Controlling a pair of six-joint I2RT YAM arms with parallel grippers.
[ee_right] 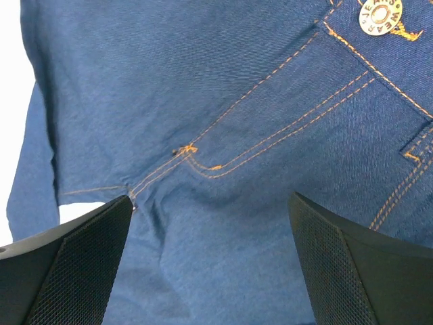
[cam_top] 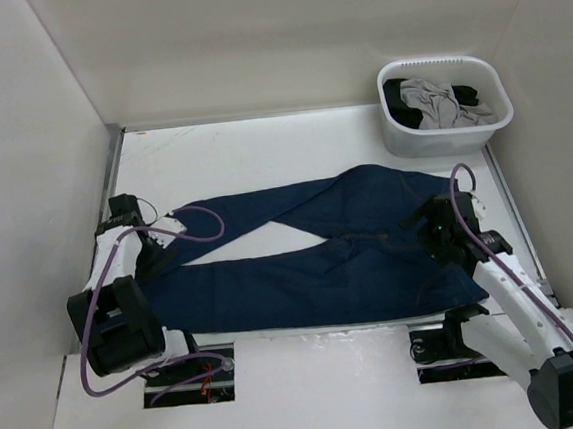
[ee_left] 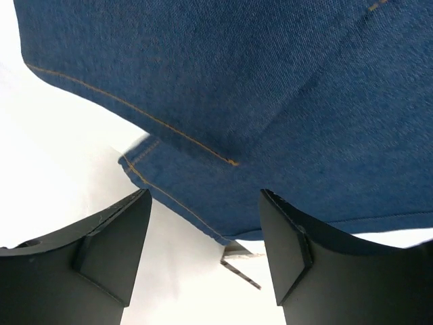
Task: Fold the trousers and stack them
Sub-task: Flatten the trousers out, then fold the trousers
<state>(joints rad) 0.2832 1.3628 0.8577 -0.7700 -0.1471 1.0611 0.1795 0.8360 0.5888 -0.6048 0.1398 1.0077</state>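
The dark blue denim trousers [cam_top: 311, 263] lie spread flat on the white table, legs pointing left and waist to the right. One leg crosses over the other. My left gripper [cam_top: 165, 247] hovers at the leg ends, open, with bare table and the stitched hem [ee_left: 177, 198] between its fingers [ee_left: 115, 247]. My right gripper [cam_top: 431, 228] is over the waist end. In the right wrist view the right gripper [ee_right: 210, 267] is wide open just above the crotch seam [ee_right: 186, 152], holding nothing. A metal button [ee_right: 380, 15] shows at the top right.
A white plastic basket [cam_top: 400, 136] stands at the back right, holding a light grey garment [cam_top: 435, 101] and a black garment [cam_top: 403, 116]. Cream walls close in the table on the left, back and right. The arm bases sit at the near edge.
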